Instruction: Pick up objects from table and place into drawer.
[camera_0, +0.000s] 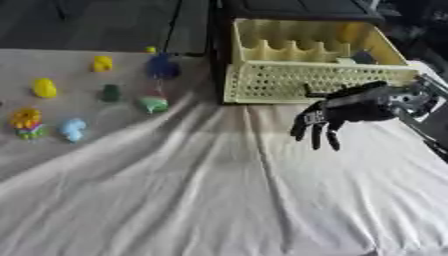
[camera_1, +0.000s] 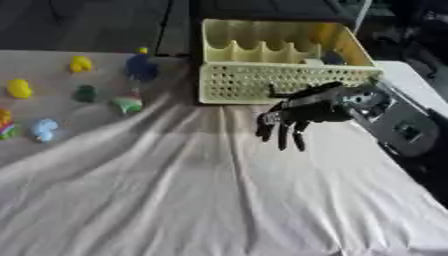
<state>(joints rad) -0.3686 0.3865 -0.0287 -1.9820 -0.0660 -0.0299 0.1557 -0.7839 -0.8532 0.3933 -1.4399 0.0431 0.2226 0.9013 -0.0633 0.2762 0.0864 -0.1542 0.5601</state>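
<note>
My right hand hangs over the white cloth just in front of the pale yellow perforated drawer, fingers pointing down and relaxed, holding nothing. Small toys lie on the left of the table: a yellow one, a dark blue one, another yellow one, a dark green one, a green and white one, a yellow and multicoloured one and a light blue one. Inside the drawer's right end sit a dark item and a yellowish shape. My left hand shows in neither view.
A wrinkled white cloth covers the table's front and middle. The drawer stands at the back centre-right with a dark cabinet behind it. The table's right edge runs near my right forearm.
</note>
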